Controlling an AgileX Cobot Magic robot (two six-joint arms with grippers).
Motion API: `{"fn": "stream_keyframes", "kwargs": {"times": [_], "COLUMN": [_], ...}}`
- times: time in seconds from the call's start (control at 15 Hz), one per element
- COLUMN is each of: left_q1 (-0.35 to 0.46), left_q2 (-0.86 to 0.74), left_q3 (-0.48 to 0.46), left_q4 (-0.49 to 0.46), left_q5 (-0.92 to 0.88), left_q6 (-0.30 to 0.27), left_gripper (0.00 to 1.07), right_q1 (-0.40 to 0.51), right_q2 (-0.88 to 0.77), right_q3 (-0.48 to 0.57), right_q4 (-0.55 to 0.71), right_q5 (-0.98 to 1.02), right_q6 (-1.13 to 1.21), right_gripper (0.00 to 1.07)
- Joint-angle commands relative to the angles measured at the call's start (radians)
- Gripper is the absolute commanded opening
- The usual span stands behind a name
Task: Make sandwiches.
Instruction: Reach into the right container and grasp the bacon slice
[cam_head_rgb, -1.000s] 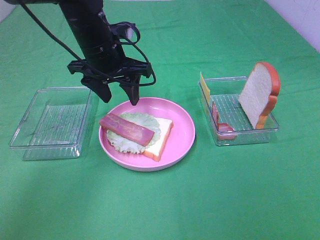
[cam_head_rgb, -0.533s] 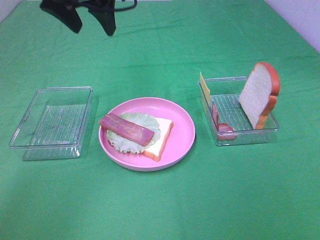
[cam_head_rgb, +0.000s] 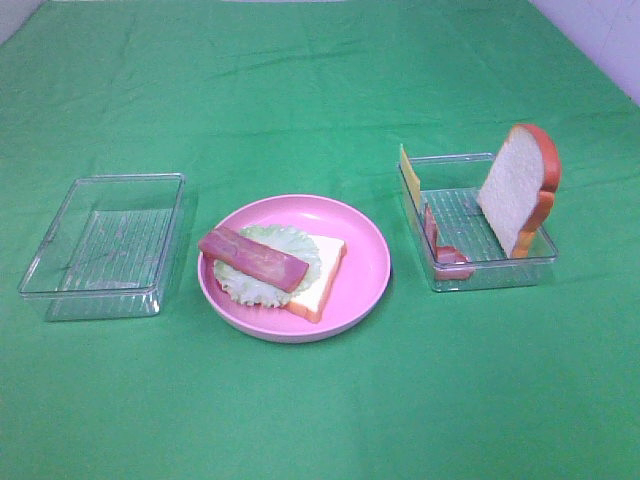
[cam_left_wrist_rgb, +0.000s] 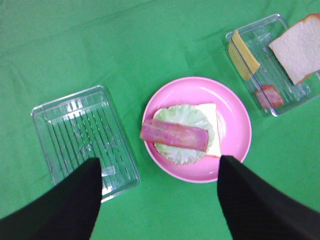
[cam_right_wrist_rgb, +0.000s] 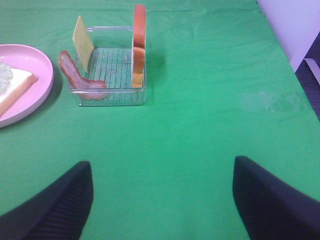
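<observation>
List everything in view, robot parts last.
green cloth: 1, green, under everything
pink plate: 1, pink, centre
flat bread slice: 1, white, orange-brown crust, on plate
lettuce leaf: 1, pale green, on flat slice
top bacon strip: 1, pinkish-red, across lettuce
left tray: 1, clear, left of plate
right tray: 1, clear, right of plate
upright bread slice: 1, white, leaning in right tray
cheese square: 1, yellow, standing in right tray
tray bacon strip: 1, red, in right tray
left fingers: 2, black, apart, left wrist view
right fingers: 2, black, apart, right wrist view
</observation>
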Motion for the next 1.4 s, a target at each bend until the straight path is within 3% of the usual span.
{"fn": "stream_keyframes", "kwargs": {"times": [0.07, 0.27, 0.53, 0.73, 1.07, 1.13, 1.4], "left_q1": [-0.003, -0.003, -0.003, -0.003, -0.003, -0.003, -0.003], "left_q2": [-0.114, -0.28, -0.477, -0.618, -0.97, -1.114, -1.338], "left_q3": [0.147, 0.404, 0.672, 0.798, 0.956, 1.003, 1.046], "left_q4": [0.013, 0.013, 0.013, 0.013, 0.013, 0.013, 0.013], "left_q5": [0.076, 0.075, 0.029, 0.008, 0.003, 0.003, 0.003], "left_q6": [0.004, 0.003, 0.003, 0.013, 0.115, 0.137, 0.143], "left_gripper": [0.64, 0.64, 0.64, 0.64, 0.64, 0.64, 0.64], "right_q1": [-0.004, -0.004, -0.004, -0.004, -0.004, -0.004, -0.004], "right_q2": [-0.012, -0.012, -0.012, -0.012, -0.012, -0.012, 0.007], "right_q3": [0.002, 0.002, 0.002, 0.002, 0.002, 0.002, -0.011], "right_q4": [-0.001, -0.001, -0.001, -0.001, -0.001, -0.001, -0.001], "right_q5": [-0.009, -0.009, -0.009, -0.009, -0.009, -0.01, -0.031], "right_q6": [-0.008, -0.008, -0.008, -0.008, -0.008, -0.008, -0.007], "right_gripper": [0.74, 0.74, 0.74, 0.74, 0.74, 0.74, 0.74]}}
